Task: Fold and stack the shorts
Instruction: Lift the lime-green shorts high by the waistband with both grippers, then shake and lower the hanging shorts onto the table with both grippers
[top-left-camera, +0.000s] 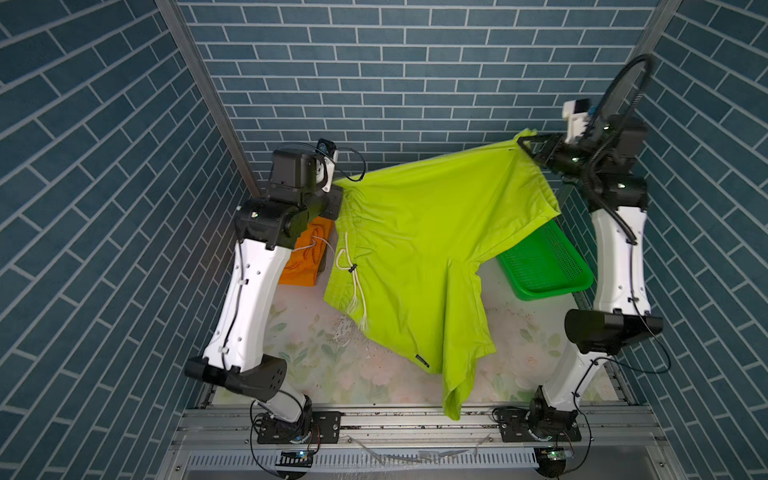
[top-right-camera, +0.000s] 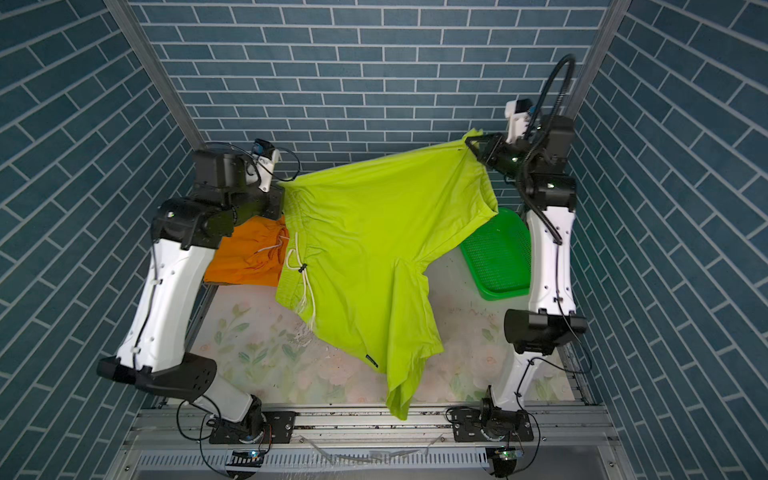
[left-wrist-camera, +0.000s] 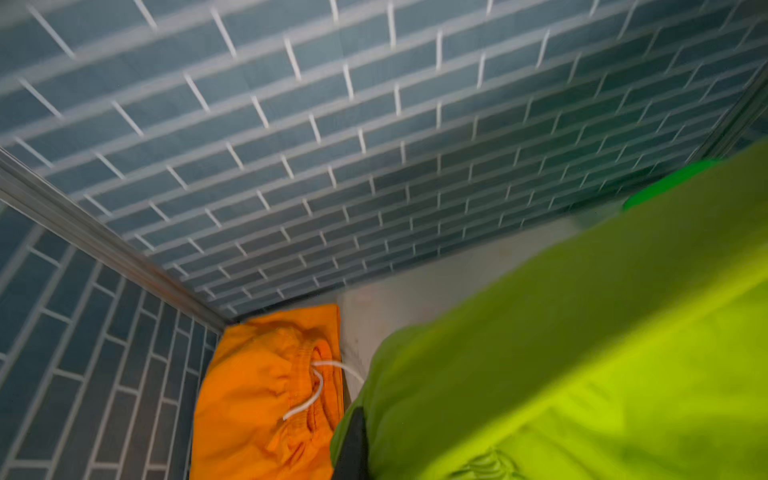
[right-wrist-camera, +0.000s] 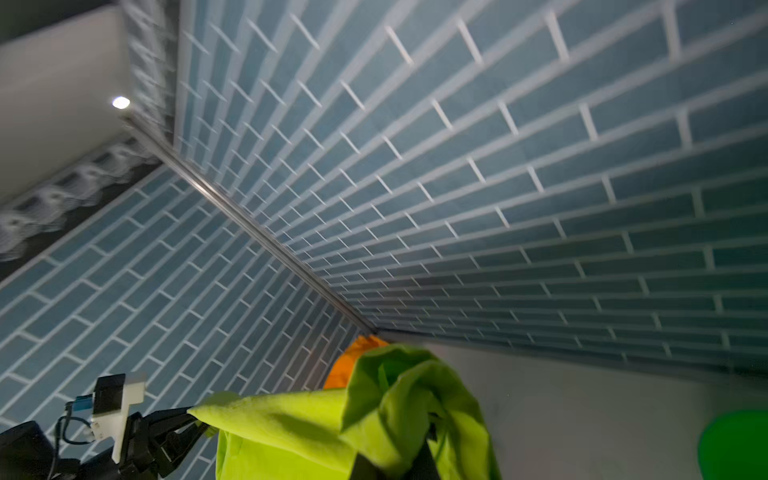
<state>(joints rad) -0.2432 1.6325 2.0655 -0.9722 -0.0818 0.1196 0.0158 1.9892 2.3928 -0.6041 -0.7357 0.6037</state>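
Observation:
The lime green shorts (top-left-camera: 415, 232) (top-right-camera: 365, 232) hang stretched in the air between my two grippers, one leg drooping over the table's front edge. My left gripper (top-left-camera: 337, 199) (top-right-camera: 281, 199) is shut on the gathered waistband end, where a white drawstring dangles. My right gripper (top-left-camera: 524, 143) (top-right-camera: 471, 143) is raised higher at the back right and shut on a corner of the same shorts (right-wrist-camera: 291, 424). Green cloth (left-wrist-camera: 582, 353) covers most of both grippers' fingers in the wrist views. The orange shorts (top-left-camera: 303, 266) (top-right-camera: 245, 262) (left-wrist-camera: 249, 395) lie folded at the table's back left, under my left arm.
A green perforated basket (top-left-camera: 540, 293) (top-right-camera: 498, 286) stands tilted at the back right, partly behind the hanging cloth. The floral tabletop (top-left-camera: 324, 357) shows below the shorts. Blue tiled walls close in on three sides; a metal rail runs along the front.

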